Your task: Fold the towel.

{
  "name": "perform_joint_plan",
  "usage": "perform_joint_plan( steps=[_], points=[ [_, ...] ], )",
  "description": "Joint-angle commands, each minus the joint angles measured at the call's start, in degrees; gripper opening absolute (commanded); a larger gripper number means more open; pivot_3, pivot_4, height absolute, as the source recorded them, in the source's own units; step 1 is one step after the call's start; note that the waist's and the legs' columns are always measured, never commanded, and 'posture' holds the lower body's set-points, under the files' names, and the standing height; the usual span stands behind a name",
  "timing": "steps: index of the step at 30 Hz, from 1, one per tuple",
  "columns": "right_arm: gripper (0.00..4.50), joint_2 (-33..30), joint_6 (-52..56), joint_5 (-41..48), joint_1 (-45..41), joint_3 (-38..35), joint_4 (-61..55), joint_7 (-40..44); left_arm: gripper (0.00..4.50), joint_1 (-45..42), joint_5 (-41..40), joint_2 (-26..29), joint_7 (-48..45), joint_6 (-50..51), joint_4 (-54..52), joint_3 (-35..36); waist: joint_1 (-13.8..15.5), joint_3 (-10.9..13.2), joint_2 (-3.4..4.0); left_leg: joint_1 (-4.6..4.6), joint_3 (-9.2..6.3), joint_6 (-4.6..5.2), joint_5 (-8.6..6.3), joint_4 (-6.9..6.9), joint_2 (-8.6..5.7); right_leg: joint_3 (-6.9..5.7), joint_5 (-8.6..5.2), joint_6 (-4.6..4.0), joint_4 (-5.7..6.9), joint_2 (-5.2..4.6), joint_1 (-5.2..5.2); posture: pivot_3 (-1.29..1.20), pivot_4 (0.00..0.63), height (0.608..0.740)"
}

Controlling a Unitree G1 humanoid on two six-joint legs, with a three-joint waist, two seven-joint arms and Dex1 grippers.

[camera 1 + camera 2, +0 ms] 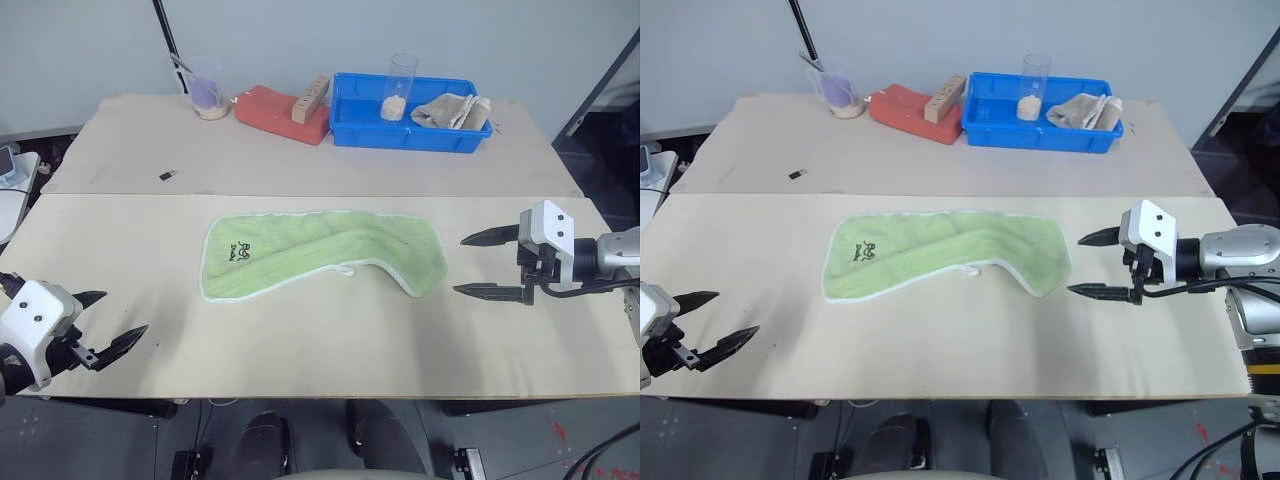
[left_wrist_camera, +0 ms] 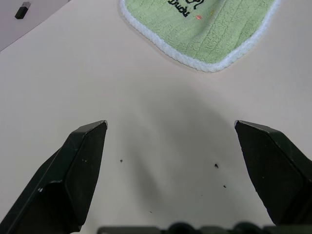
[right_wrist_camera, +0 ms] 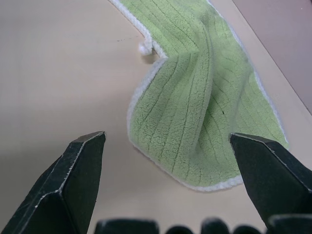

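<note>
Both claws wide, empty: right gripper (image 1: 488, 264) at 3 o'clock of light green terry towel (image 1: 320, 252), left gripper (image 1: 108, 326) at 8. Approach stage imo; you'll next need to pinch the towel's end edges.

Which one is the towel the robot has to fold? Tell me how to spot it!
Look at the big pale table, the near half closest to the robot. Right in its middle lies the towel, flat and a bit rumpled. It is light green with a white edge and a small dark logo, unlike the beige cloth sitting in the blue bin at the back.
</note>
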Motion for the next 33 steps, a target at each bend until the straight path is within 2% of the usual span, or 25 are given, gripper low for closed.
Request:
perform_joint_plan(
  steps=[1,8,14,26,30,33],
  points=[
    [4.47,-0.11,-0.94,0.25,-0.61,-0.91,-0.66,0.40,4.50,-1.12,-0.32,-0.55,-0.07,-2.11,0.09,1.71,0.00,0.00,0.00,0.00,0.00,0.00,0.00,0.00,0.00,0.00,0.00,0.00,0.00,0.00,0.00,0.00,0.150,0.714],
    [4.47,0.09,-1.15,0.26,-0.83,-1.14,-0.28,0.40,4.50,-1.35,-2.96,-1.13,-5.31,-5.32,3.11,3.19,-0.04,0.00,0.00,0.00,0.00,0.00,0.00,0.00,0.01,0.00,0.00,0.00,0.00,0.01,-0.01,0.00,0.150,0.714],
    [4.47,0.30,-1.19,0.32,-1.01,-1.21,0.08,0.25,4.50,-2.78,-3.42,-2.57,-3.86,-5.37,5.01,4.05,0.01,0.00,0.00,0.00,0.00,0.00,0.00,0.00,0.00,0.00,0.00,0.00,0.00,0.00,0.00,0.00,0.150,0.714],
    [4.47,1.33,0.43,1.37,-2.35,-1.62,0.11,-0.65,4.50,-1.02,-2.19,-2.22,-7.97,-9.74,6.85,3.47,-0.01,0.00,0.00,0.00,0.01,0.00,0.00,0.00,0.01,0.00,0.00,0.00,0.01,0.00,0.00,0.00,0.150,0.714],
    [4.47,2.55,3.39,3.01,-3.48,-1.41,-2.33,-1.17,4.50,-0.95,-1.83,-2.91,-8.75,-10.60,5.75,-0.25,-0.01,0.00,0.00,0.00,0.01,0.00,0.00,0.01,0.00,0.00,0.00,0.00,0.01,0.00,0.00,0.00,0.150,0.714],
    [4.47,3.06,8.20,6.39,-3.91,-0.98,-8.52,-1.17,4.50,-3.52,1.09,-3.03,-7.86,-13.58,6.22,-6.73,0.04,0.01,0.02,0.00,0.01,0.00,0.00,0.00,0.00,0.00,0.00,0.00,0.01,0.00,0.00,0.00,0.150,0.714]
  ],
)
